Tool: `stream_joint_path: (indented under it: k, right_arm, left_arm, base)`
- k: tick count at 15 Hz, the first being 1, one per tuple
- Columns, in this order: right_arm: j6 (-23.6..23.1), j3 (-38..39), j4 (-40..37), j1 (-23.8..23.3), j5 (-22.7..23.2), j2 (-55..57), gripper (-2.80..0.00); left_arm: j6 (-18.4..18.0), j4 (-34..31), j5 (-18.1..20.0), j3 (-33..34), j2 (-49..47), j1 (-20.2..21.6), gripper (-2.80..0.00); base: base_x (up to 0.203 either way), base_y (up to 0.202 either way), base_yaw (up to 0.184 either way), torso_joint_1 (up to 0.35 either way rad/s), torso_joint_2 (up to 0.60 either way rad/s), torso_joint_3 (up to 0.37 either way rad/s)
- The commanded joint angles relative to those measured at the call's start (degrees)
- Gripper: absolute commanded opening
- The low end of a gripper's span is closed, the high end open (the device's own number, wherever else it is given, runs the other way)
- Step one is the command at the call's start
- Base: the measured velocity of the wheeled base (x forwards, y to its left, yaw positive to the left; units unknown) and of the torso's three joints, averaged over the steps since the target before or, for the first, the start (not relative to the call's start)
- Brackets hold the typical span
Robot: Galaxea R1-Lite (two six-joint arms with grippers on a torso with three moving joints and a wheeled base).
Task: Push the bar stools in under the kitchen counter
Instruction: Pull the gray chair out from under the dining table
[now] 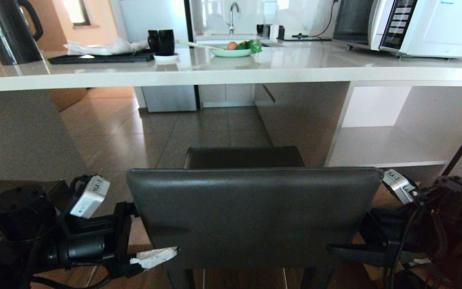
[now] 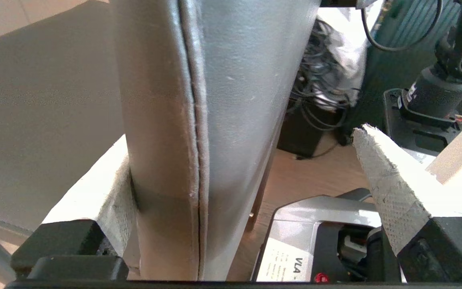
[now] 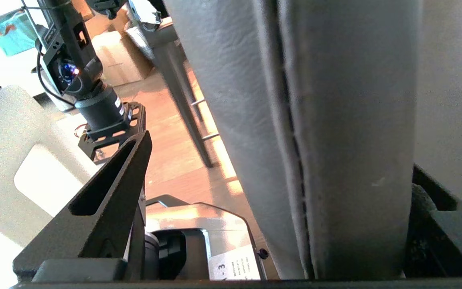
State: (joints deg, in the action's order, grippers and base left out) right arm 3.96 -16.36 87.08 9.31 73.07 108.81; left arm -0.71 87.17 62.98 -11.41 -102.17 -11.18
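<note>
The left gripper (image 1: 142,241) sits at the left edge of the stool's backrest (image 1: 255,212), low in the head view, with its fingers spread wide. In the left wrist view the backrest edge (image 2: 199,120) stands between the two fingers: one white-wrapped finger (image 2: 106,196) lies against the front face of the padding, while the other wrapped finger (image 2: 391,188) stands well clear of the rear face. The right gripper (image 1: 355,245) mirrors this at the right edge of the backrest, its fingers likewise spread. In the right wrist view the backrest edge (image 3: 335,140) passes between them; the black finger (image 3: 106,200) on the rear side is apart from the leather, and the other finger (image 3: 435,224) is close beside the front face, contact not determinable. Neither gripper is clamped on the backrest. More than one stool (image 1: 243,158) is in view; one stands directly before the robot, its dark seat pointing toward the counter (image 1: 231,74), with the seat's far edge short of the counter's front edge, so the stool is not yet under it. Tiled floor (image 1: 199,128) shows in the opening beneath the counter, with the slab end panel (image 1: 18,136) to the left and white open shelving (image 1: 395,140) to the right. On the counter stand a dark kettle (image 1: 8,30), a black tray (image 1: 98,58), two black mugs (image 1: 162,42), a plate of vegetables (image 1: 233,50) and a microwave (image 1: 411,24). A faucet (image 1: 233,14) is visible on the farther counter behind.
</note>
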Motion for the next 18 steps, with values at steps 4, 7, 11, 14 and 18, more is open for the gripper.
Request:
stream_joint_path:
  k: [4,7,11,14,18]
  right_arm:
    - [0.0,0.3,0.6,0.5,0.0,-0.3,0.00]
    - [0.0,0.4,0.6,0.6,0.0,-0.3,0.00]
    - [0.1,-0.1,0.6,0.2,-2.3,-0.3,0.00]
    - [0.1,0.3,0.6,-2.1,-4.9,-0.4,0.00]
    - [0.2,1.1,0.6,-12.3,-4.1,-1.0,0.00]
  left_arm:
    - [0.0,0.5,0.4,0.4,0.2,0.0,0.00]
    - [0.0,0.5,0.4,0.0,0.2,0.2,0.00]
    - [0.1,0.5,-1.6,-0.3,0.1,0.5,0.00]
    - [0.4,0.5,-6.7,0.4,0.3,1.8,0.00]
    - [0.5,0.5,-8.1,4.0,1.7,11.1,0.00]
  base:
    - [-0.193,0.000,-0.004,0.002,0.00,0.001]
    - [-0.195,0.000,0.001,0.003,0.00,0.001]
    - [-0.120,0.000,-0.003,-0.001,0.00,0.004]
    - [0.000,0.000,0.000,0.000,0.00,0.000]
    - [0.000,0.000,0.000,0.000,0.00,0.000]
